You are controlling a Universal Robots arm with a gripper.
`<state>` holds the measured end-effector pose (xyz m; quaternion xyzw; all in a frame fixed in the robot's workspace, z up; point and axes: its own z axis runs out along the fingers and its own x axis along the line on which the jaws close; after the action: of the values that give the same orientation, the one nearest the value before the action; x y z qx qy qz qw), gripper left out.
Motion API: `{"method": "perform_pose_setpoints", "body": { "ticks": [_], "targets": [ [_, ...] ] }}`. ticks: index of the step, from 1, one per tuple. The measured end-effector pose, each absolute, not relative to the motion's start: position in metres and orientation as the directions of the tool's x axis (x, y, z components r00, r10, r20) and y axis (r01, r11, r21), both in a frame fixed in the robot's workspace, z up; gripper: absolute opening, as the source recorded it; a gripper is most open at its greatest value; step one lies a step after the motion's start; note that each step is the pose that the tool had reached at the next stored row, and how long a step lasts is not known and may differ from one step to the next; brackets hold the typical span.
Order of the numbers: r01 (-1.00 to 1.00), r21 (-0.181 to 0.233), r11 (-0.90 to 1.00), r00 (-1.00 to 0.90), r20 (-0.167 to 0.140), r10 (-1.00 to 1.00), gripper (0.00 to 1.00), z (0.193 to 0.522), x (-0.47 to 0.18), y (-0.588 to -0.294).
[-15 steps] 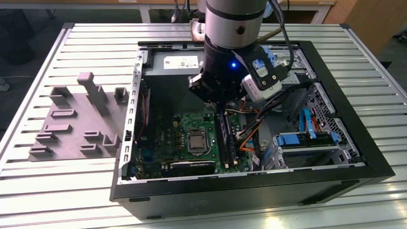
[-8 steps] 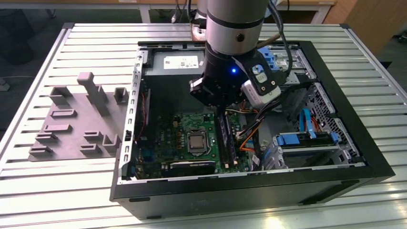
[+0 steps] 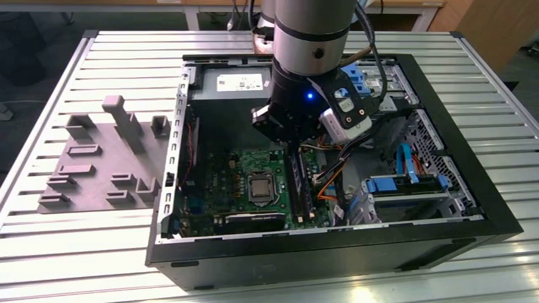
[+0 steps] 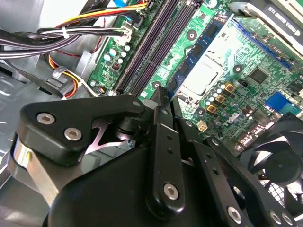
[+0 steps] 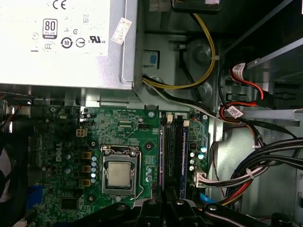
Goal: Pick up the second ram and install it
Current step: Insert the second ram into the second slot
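Note:
My gripper (image 3: 291, 142) hangs inside the open computer case (image 3: 337, 249), a little above the black ram slots (image 3: 301, 186). In the second wrist view its fingertips (image 4: 162, 91) nearly meet, and something thin is most likely held between them. A blue-green ram stick (image 4: 201, 45) with dark chips hangs from the fingertips, beside the slots (image 4: 151, 47). In the first wrist view a blue stick (image 5: 183, 156) also sits at the slots (image 5: 171, 151), just beyond the gripper (image 5: 163, 204). Whether either is the second ram I cannot tell.
A grey holder block (image 3: 97, 164) lies on the table at the exterior view's left. The processor socket (image 5: 118, 172) sits beside the slots, bundled cables (image 5: 255, 161) run on the other side, the power supply (image 5: 61, 42) lies beyond, and a fan (image 4: 279, 165) is nearby.

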<state>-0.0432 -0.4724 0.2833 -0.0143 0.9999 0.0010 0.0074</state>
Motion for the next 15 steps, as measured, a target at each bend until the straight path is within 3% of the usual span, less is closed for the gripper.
{"method": "perform_pose_setpoints", "body": {
  "ticks": [15],
  "targets": [
    [-0.022, 0.002, 1.000, -1.000, -0.015, -0.022, 0.14, 0.271, -0.040, -0.472]
  ]
}}
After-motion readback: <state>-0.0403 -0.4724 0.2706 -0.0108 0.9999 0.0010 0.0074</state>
